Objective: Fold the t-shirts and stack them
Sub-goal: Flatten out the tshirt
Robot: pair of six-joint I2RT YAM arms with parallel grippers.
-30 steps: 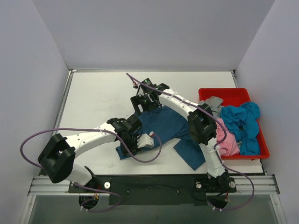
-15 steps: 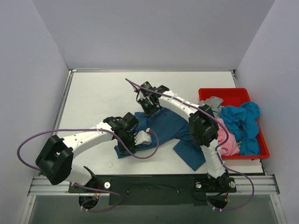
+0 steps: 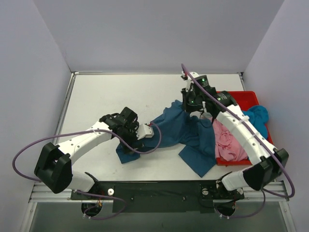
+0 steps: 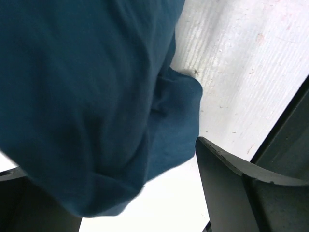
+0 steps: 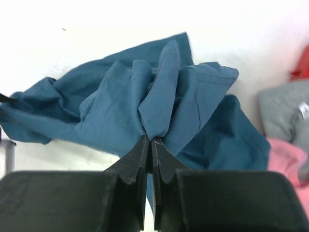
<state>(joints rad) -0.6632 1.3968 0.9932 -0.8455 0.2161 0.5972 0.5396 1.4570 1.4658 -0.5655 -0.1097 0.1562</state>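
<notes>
- Right fingers (image 5: 143,151) are pinched tight on a bunched edge of the teal shirt (image 3: 179,128), which is held partly off the tabletop (image 3: 106,99).
- Left fingers (image 4: 227,179) are spread wide, with cloth draped between them.
- A corner should be gripped by the left before the shirt is drawn flat.

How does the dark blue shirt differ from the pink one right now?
The dark blue shirt lies stretched across the table; the pink shirt sits bunched in the red tray. The right gripper pinches a gathered fold of the dark blue shirt; no gripper holds the pink shirt. Both are crumpled, neither folded.
</notes>
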